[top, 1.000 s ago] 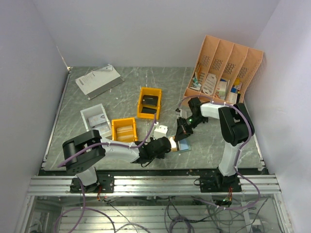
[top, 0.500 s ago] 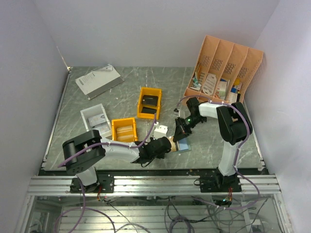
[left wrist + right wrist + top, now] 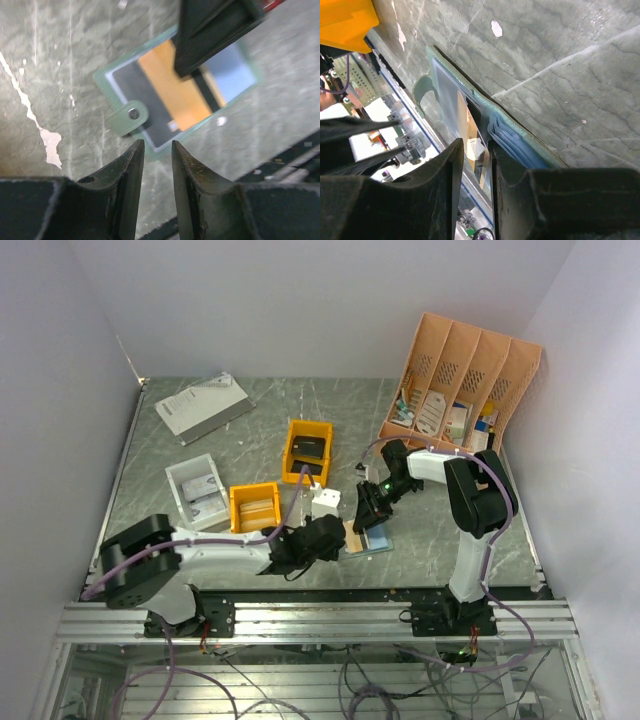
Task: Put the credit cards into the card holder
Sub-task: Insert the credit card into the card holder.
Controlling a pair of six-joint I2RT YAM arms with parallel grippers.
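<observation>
My left tool [image 3: 156, 147] had backed off the one card holder [image 3: 127, 90], narrow, empty; whether my right tool [image 3: 475, 147] gripped the one orange card [image 3: 170, 90], I couldn't tell.

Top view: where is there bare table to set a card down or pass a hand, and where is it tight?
Bare: the far strip between the white booklet and the peach slotted organiser; also the patch between the grey-green folding card holder and the right arm. Tight: around the holder, hemmed by the left fingers, right fingers and small white box.
</observation>
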